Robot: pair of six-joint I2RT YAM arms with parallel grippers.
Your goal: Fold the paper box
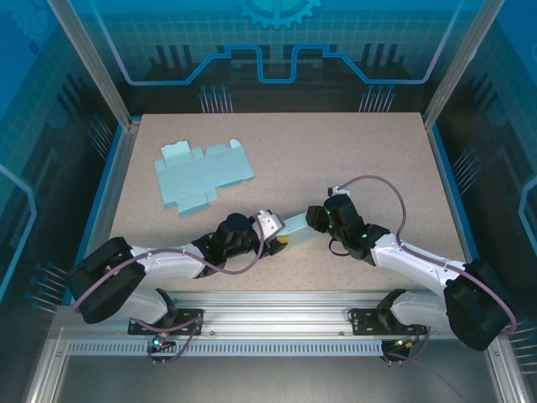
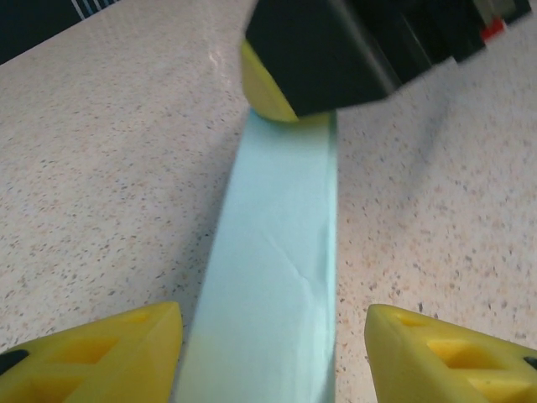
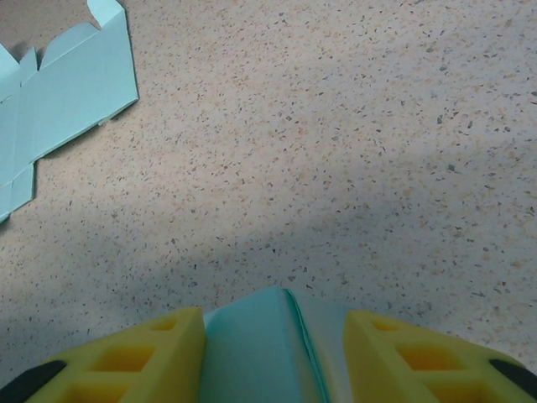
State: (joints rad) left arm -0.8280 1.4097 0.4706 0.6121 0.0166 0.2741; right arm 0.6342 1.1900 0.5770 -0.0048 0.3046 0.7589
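my left claw point(image 2: 270, 323) stands wide around the paper box point(image 2: 281, 252) at near centre of the desk point(image 1: 336, 159); only my right claw point(image 3: 275, 323) pinches its end, so it may pivot or spring open.

From my remote station I see a beige speckled tabletop point(image 1: 352, 159) edged in blue, boxed in by aluminium posts point(image 1: 91, 60) and tinted blue panels point(image 1: 168, 34) with a gear emblem point(image 1: 279, 10) at the back, and a slotted metal rail point(image 1: 277, 346) along the near edge.
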